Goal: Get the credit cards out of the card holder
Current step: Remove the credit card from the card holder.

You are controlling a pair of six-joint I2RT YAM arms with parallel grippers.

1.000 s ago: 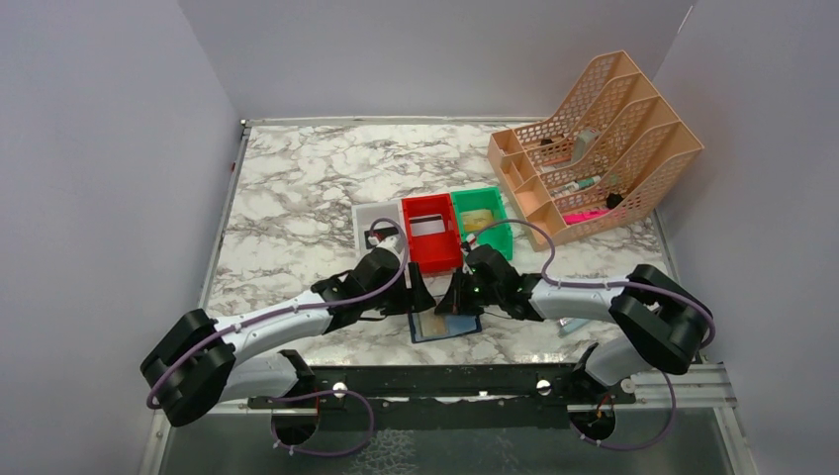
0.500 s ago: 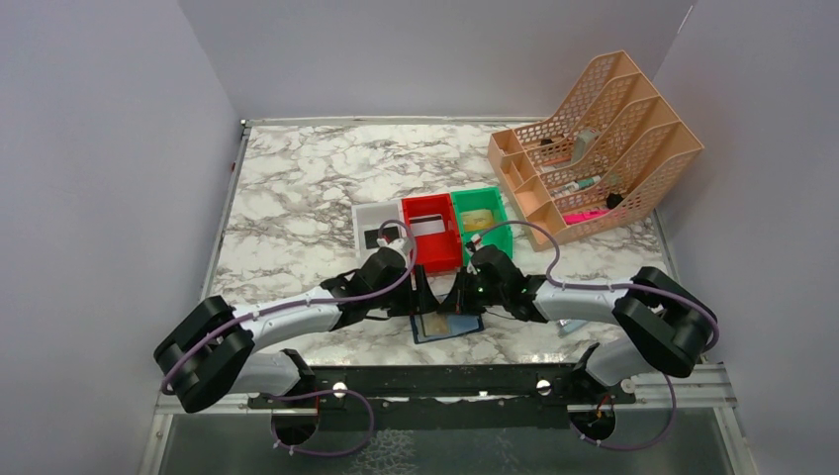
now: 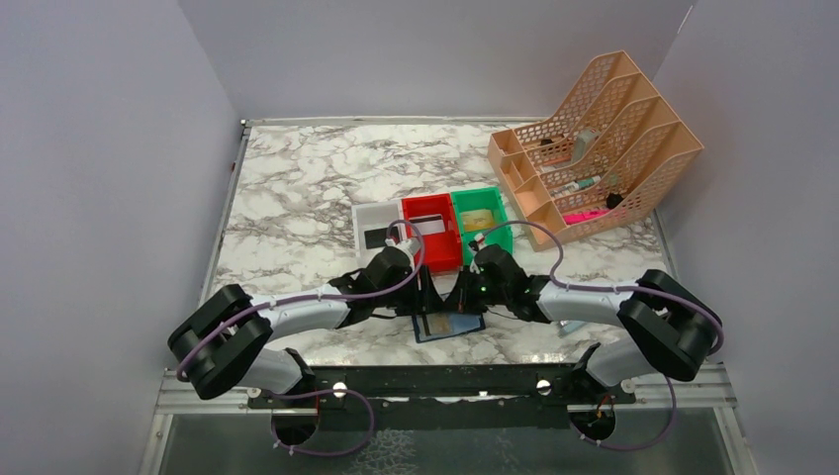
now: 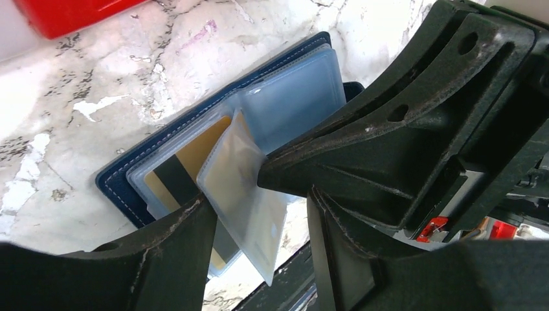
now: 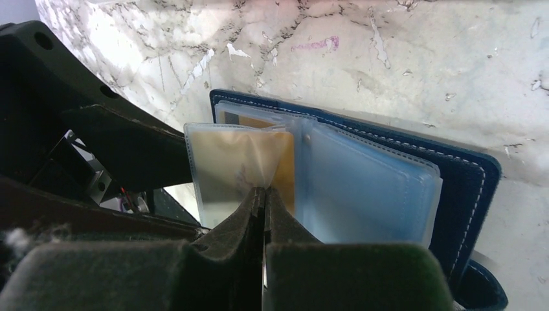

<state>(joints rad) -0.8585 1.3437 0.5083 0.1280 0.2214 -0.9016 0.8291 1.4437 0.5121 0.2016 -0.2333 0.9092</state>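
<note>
Right gripper [image 5: 264, 192] is pinched shut on a clear sleeve [image 5: 233, 165] of the card holder and lifts that leaf off the others. Opposite it, the left gripper [image 4: 262, 202] has its jaws apart. The loose edge of the same sleeve hangs between them, and nothing is clamped there. The two meet low over the near middle of the counter [image 3: 297, 198].

Just beyond them three bins stand side by side: the white bin [image 3: 371, 215] on the left, the red bin [image 3: 441, 249] in the middle and the green bin [image 3: 497, 240] on the right. Each seems to hold one flat piece: a black card [image 3: 374, 238], a whitish card [image 3: 427, 226] and a tan card [image 3: 481, 220]. From how they lie I judge these are already out of the holder, so most of the job looks done.

The card holder [image 3: 450, 329] lies open on the counter just near of the red bin, under the two grippers. Its navy cover is down and its pale blue sleeves are fanned upward. The sleeves on the half away from the lifted leaf look empty.

In the left wrist view the lifted sleeve itself also looks empty. Under it a striped gold card [image 4: 197, 152] sits tucked in its own sleeve, its dark band showing near the open edge. That card is what remains to be drawn out. Whether another one hides beneath it I cannot tell.
</note>
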